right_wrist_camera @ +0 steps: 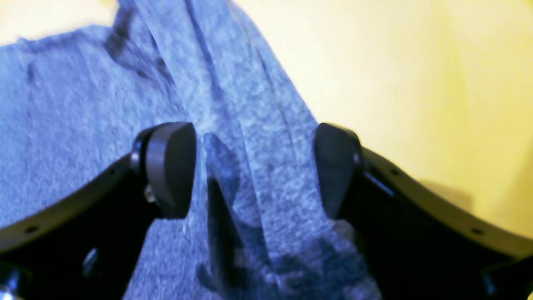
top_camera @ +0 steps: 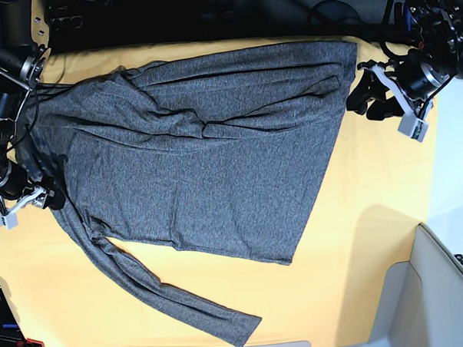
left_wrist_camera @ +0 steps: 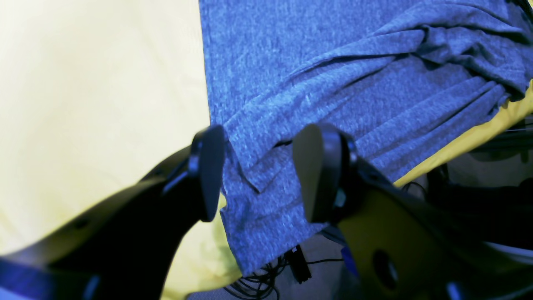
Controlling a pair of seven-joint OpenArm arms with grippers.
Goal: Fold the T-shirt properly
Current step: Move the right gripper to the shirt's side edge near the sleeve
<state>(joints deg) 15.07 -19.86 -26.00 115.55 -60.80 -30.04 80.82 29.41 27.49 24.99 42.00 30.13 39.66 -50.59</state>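
Lying: T-shirt (top_camera: 207,151) spread across the yellow-orange table cloth (top_camera: 357,237), long axis running side to side in the base view, hem end toward that view's right.
Sleeve: one long sleeve (top_camera: 168,295) trails diagonally from the lower left of the shirt body toward the near table edge, flat on the cloth.
Fabric: diagonal creases bunch along the upper part of the shirt body; the lower half lies smoother.
Left gripper: left gripper (left_wrist_camera: 256,175) sits at the shirt's far right corner, where the fabric hangs off the table edge; jaws stand apart high above the cloth, no pinch visible.
Right gripper: right gripper (right_wrist_camera: 254,171) is over the shirt's left end, low above the fabric; jaws spread wide, straddling a raised fold of cloth without gripping it.
Right wrist view: blurred; the fold runs up between the fingertips (right_wrist_camera: 170,166).
Under table: cables (left_wrist_camera: 266,279) show below the hanging hem.
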